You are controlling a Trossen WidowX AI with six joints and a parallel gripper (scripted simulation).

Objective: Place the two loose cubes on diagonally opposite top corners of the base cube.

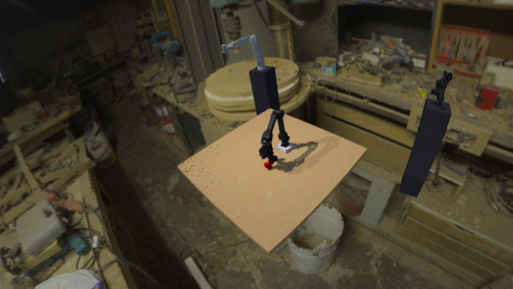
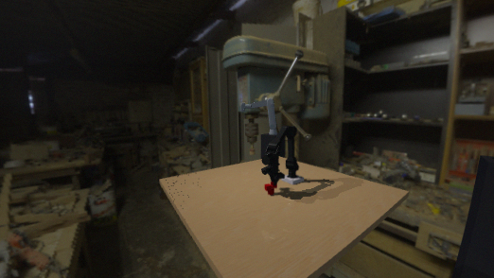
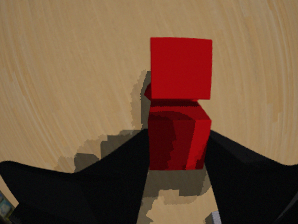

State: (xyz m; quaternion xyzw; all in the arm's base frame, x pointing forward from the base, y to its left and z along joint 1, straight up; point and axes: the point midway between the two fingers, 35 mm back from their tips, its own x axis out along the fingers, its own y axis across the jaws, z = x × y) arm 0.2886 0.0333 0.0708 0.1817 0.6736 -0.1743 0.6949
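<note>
A loose red cube sits level on a corner of the red base cube, which is mostly hidden under it in the wrist view. My gripper is shut on the other loose red cube, with one black finger on each side of it. The held cube is close beside the placed cube, on the side toward the arm. A narrow dark red strip shows between them. I cannot tell whether the held cube touches the base cube. In the top view the red cubes merge below the gripper.
The arm stands on a white mount on the wooden table top, behind the cubes. The arm's shadow falls to the right. Dark pedestals with other arms stand beyond the table's edges.
</note>
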